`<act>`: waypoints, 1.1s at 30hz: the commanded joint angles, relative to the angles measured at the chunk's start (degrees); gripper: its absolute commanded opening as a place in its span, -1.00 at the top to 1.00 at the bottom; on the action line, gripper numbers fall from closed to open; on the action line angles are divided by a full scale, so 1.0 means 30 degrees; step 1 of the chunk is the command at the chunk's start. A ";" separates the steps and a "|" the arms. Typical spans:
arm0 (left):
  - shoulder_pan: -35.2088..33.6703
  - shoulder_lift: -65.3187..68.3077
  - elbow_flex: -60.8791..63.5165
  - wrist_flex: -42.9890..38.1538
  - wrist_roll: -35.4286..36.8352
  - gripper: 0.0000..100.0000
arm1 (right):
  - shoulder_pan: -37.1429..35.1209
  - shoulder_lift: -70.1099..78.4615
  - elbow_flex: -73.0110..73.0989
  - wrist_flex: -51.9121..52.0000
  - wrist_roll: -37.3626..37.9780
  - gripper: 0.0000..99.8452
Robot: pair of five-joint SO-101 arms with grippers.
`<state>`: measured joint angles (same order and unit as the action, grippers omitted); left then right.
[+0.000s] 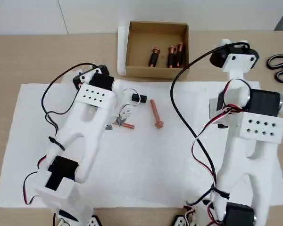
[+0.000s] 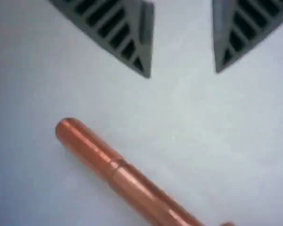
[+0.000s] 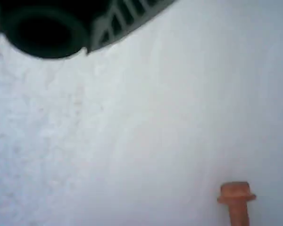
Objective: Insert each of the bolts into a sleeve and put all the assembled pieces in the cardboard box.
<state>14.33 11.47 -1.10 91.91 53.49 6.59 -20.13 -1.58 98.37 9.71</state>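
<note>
Tabletop [image 1: 37, 56] w/ white sheet [image 1: 146, 179] spread over it. L tool [image 2: 181, 52] spread open, close by a bolt [image 2: 118, 172] lying on the sheet left of centre, no contact. R tool [image 3: 42, 44], right side of frame, pinching a black sleeve [image 3: 45, 28]. Second bolt [image 1: 156, 114] lies at centre, loose sleeve [image 1: 137, 98] just upper left of it. Cardboard box [image 1: 132, 47] at top centre holds 3 assembled pieces [image 1: 171, 56]. Scissors [image 1: 280, 66] at upper right.

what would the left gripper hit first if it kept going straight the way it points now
Most likely the white sheet: the left gripper points down at a bare patch, and the copper bolt lies just off that line. Depth is unclear, so a finger could graze it.
</note>
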 commanded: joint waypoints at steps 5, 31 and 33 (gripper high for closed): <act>-0.0908 -0.1055 0.2125 -0.4073 -0.0557 0.76 | -0.0073 -0.0689 -0.0147 -0.0103 -0.0029 0.99; -0.1670 -0.1055 0.7311 -1.0696 0.2989 0.57 | -0.0103 -0.0689 -0.0117 -0.0103 -0.0381 0.99; -0.1641 -0.1055 0.7311 -1.0696 0.2989 0.66 | -0.0103 -0.0689 -0.0117 -0.0103 -0.0381 0.99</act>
<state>9.85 10.68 20.79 61.32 62.11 6.59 -20.13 -1.58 98.37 9.27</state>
